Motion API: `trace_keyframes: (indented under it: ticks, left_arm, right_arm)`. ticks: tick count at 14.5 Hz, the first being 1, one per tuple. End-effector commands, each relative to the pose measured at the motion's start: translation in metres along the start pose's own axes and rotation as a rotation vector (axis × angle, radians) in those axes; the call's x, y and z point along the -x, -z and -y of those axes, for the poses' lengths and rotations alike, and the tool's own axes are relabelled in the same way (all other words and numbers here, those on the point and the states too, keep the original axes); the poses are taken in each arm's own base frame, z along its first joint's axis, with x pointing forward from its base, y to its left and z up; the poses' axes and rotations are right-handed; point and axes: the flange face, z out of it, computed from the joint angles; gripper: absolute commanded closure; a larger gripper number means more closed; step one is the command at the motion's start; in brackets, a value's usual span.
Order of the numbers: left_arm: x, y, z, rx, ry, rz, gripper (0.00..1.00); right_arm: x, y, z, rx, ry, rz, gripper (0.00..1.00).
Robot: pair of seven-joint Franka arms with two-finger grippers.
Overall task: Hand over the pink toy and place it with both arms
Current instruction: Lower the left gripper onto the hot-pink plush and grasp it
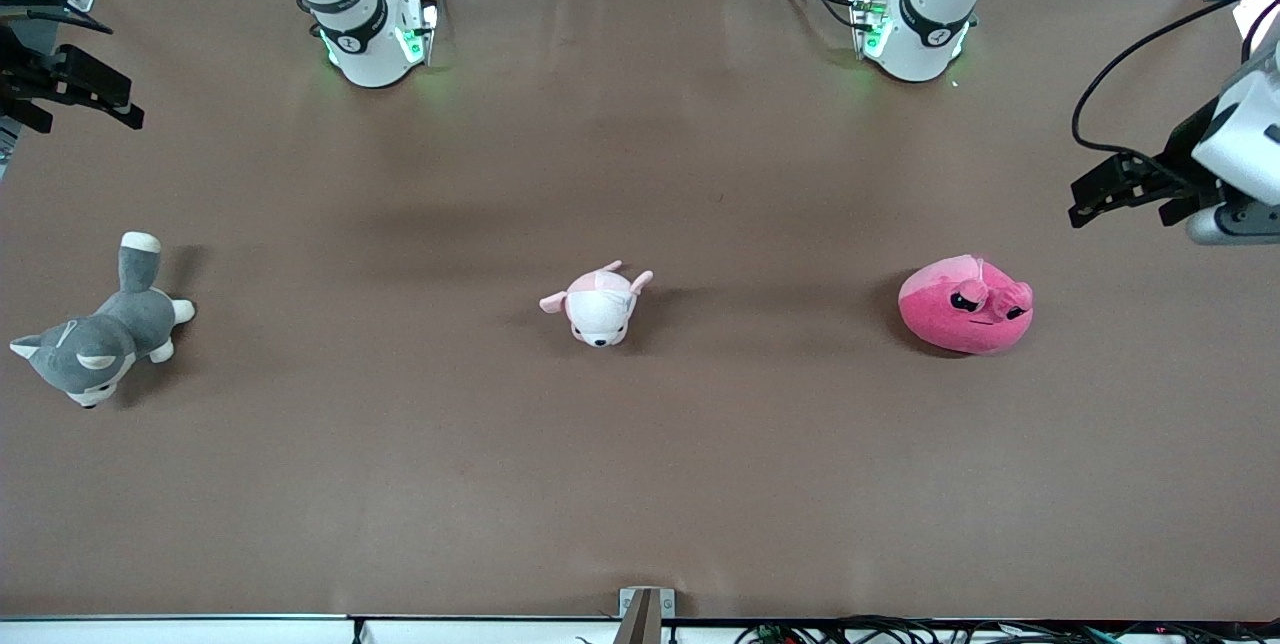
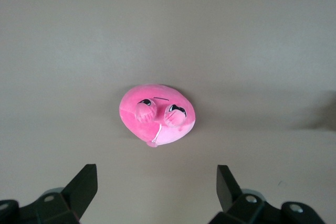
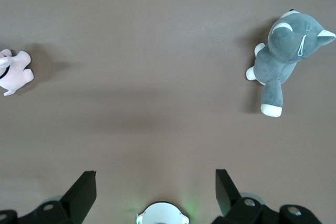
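Observation:
The pink toy (image 1: 965,304), a round hot-pink plush with dark scowling eyes, lies on the brown table toward the left arm's end. It also shows in the left wrist view (image 2: 156,113). My left gripper (image 1: 1085,202) hangs open and empty over the table's edge at the left arm's end, apart from the toy. In the left wrist view the gripper (image 2: 156,182) has its jaws wide apart, with bare table between them. My right gripper (image 1: 128,102) is open and empty over the right arm's end of the table, and shows open in the right wrist view (image 3: 156,182).
A small white-and-pale-pink puppy plush (image 1: 600,304) lies mid-table and shows in the right wrist view (image 3: 14,72). A grey-and-white husky plush (image 1: 100,334) lies toward the right arm's end, also in the right wrist view (image 3: 286,61). Both arm bases (image 1: 375,44) stand along the table's edge farthest from the front camera.

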Motion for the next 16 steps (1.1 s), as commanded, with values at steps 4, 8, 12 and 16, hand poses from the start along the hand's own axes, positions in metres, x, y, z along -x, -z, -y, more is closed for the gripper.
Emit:
trace_keyframes:
  ticks: [4,8,12,16]
  left_arm:
    - [-0.028,-0.067,0.027,-0.016,0.001,0.125,0.0]
    - [-0.049,-0.136,0.05,0.0,-0.001,0.221,0.0]
    - [-0.065,-0.197,0.051,-0.013,-0.009,0.271,0.0]
    - [-0.065,-0.231,0.047,-0.013,0.002,0.323,0.0]
  right_arm:
    - [0.009,0.0,0.001,0.0,0.001,-0.014,0.0]
    - [0.008,0.002,0.001,0.002,0.003,-0.02,0.0]
    - [0.008,0.002,0.002,0.002,0.004,-0.021,0.0]
    - [0.008,0.002,0.002,0.002,0.004,-0.024,0.0]
